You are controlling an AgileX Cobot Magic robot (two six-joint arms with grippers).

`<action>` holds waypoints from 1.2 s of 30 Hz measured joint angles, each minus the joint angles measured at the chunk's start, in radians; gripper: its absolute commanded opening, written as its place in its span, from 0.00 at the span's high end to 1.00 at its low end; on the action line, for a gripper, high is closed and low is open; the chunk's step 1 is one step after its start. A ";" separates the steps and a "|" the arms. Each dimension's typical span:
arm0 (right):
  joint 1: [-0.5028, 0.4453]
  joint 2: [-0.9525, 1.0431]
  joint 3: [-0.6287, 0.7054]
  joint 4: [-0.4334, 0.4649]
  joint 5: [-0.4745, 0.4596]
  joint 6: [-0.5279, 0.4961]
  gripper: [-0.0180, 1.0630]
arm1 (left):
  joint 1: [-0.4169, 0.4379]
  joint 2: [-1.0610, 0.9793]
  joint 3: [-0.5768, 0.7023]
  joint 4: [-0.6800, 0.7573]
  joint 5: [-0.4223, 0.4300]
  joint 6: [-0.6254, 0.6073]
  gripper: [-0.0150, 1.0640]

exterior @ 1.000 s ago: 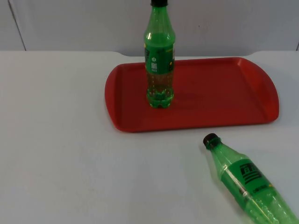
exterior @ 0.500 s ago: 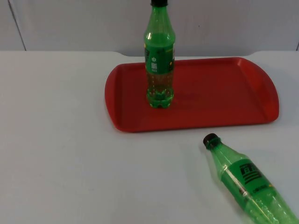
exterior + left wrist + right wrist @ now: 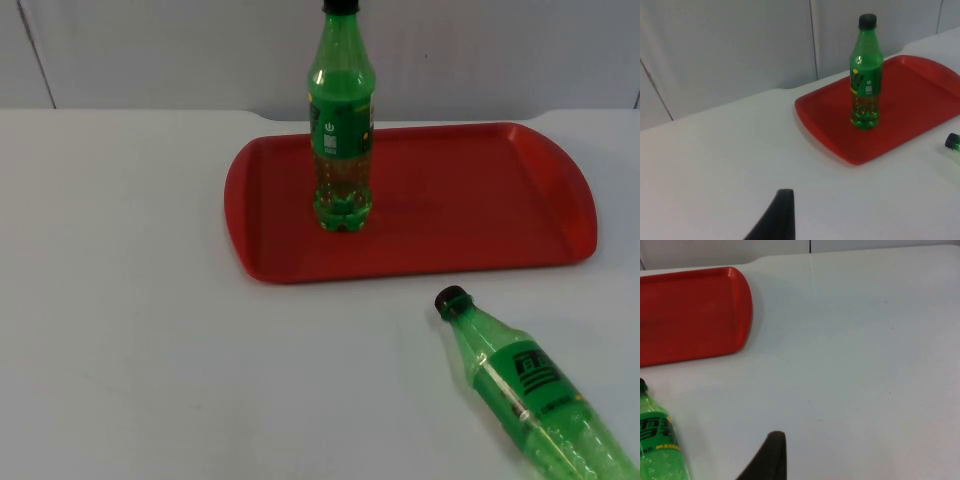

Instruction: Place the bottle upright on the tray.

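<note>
You have a red tray [image 3: 470, 215] on the white table [image 3: 130, 330], with one green bottle [image 3: 342, 120] standing upright on its left part. A second green bottle [image 3: 530, 390] lies on its side on the table just in front of the tray, black cap [image 3: 451, 300] toward it. The left gripper [image 3: 777, 215] and the right gripper [image 3: 767, 457] each hover above bare table, one black fingertip apiece

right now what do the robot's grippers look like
Little of them can be seen: the left gripper and the right gripper each show one matte black fingertip, a tapered wedge with a blunt squared end, plain with no markings.
</note>
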 measured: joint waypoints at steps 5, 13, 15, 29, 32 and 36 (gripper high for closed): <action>0.000 0.000 0.000 0.000 0.000 0.000 0.02 | 0.000 -0.071 0.000 0.000 0.035 0.000 0.03; 0.000 0.000 0.000 0.000 0.000 0.000 0.02 | 0.000 -0.129 0.000 0.000 0.095 0.000 0.03; 0.000 0.000 0.000 0.000 0.000 0.000 0.02 | 0.000 -0.129 0.000 0.000 0.109 0.000 0.03; 0.000 0.000 0.000 0.000 0.000 0.000 0.02 | 0.000 -0.130 0.109 0.007 0.150 0.000 0.03; 0.000 0.000 0.000 0.000 0.000 0.000 0.02 | 0.000 -0.130 0.157 0.007 0.138 0.000 0.03; 0.000 0.000 0.000 0.000 0.000 0.000 0.02 | 0.000 -0.130 0.189 0.003 0.106 0.000 0.03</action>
